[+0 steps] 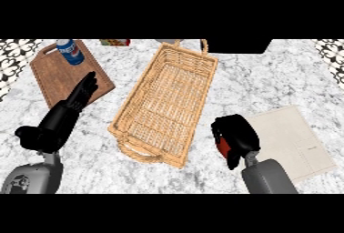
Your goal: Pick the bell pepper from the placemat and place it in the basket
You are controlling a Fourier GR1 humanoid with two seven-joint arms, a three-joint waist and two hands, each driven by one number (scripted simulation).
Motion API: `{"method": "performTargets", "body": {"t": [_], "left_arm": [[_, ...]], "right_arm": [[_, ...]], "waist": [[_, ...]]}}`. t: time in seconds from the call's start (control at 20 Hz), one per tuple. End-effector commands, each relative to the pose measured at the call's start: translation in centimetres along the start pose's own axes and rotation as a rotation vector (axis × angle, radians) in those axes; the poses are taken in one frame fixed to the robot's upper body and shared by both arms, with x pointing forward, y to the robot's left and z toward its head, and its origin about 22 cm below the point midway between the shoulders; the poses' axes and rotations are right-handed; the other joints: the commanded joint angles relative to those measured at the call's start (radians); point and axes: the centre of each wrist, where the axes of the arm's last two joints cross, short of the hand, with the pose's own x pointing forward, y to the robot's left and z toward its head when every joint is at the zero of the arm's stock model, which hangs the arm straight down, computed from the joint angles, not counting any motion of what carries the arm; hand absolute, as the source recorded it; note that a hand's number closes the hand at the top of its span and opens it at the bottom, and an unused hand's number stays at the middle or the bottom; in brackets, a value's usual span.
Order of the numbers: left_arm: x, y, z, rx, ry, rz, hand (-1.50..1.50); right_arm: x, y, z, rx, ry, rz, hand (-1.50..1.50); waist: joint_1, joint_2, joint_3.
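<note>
Left hand [74,102]: open, fingers straight, over the lower edge of the wooden cutting board [67,75].
Can [70,51]: blue, on the board.
Basket [138,102]: wicker, on the marble desk [269,77].
Right hand [234,139]: curled round the red bell pepper [221,146], between basket and placemat [295,141].

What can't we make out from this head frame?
- Bell pepper: only a red sliver shows; the curled right hand hides the rest.
- Box at the back: cut off by the view's upper edge, label unreadable.
- Can on the cutting board: lettering too small.
- Placemat: near corner behind the right forearm.
</note>
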Motion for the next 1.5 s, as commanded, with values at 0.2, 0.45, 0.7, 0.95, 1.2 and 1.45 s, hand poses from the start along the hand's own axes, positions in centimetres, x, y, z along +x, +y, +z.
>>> {"method": "performTargets", "body": {"t": [0.2,0.45,0.7,0.95,1.2,1.45], "left_arm": [[-0.3,-1.0,-0.4,-0.037,-0.002,0.029,0.0],[-0.1,-1.1,-1.0,-0.047,0.0,0.012,0.0],[-0.3,-1.2,-0.7,-0.051,0.0,0.011,0.0],[-0.1,-0.9,-1.1,-0.034,-0.002,-0.005,0.0],[-0.1,-1.1,-1.3,-0.042,-0.003,0.0,0.0],[-0.5,-1.5,-1.3,-0.053,-0.013,-0.003,0.0]], "right_arm": [[7.3,-3.4,0.8,-0.346,-0.027,-0.381,1.5],[11.9,-5.7,2.5,-0.501,-0.024,-0.54,1.5],[15.7,-7.3,3.7,-0.592,0.05,-0.633,1.5],[18.4,-8.6,4.1,-0.648,0.141,-0.598,1.5],[20.4,-10.9,2.9,-0.723,0.243,-0.568,1.5],[21.5,-14.6,1.6,-0.822,0.312,-0.552,1.5]], "waist": [[0.041,0.002,0.025],[0.042,0.001,0.017],[0.051,-0.003,0.009],[0.029,-0.007,0.005],[0.05,0.006,0.007],[0.055,0.011,0.007]]}}
